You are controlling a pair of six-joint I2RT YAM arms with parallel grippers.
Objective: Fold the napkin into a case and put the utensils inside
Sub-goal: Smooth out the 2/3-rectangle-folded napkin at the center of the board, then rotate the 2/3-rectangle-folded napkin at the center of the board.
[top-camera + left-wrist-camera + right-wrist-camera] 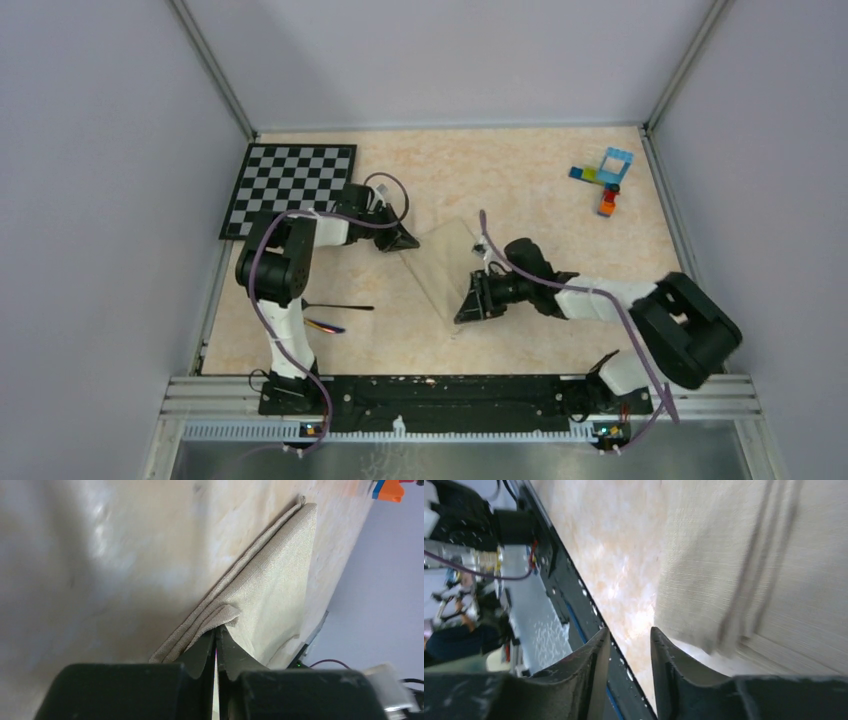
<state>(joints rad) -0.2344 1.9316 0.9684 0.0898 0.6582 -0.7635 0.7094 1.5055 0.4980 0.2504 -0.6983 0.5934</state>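
My left gripper (216,630) is nearly closed, pinching a folded corner of the napkin (275,580). My right gripper (630,632) stands partly open and empty, the cloth's edge just beside one finger. The napkin lies folded on the table (540,190) between both arms. It looks soft, limp and light, best taken by corners or layered edges.
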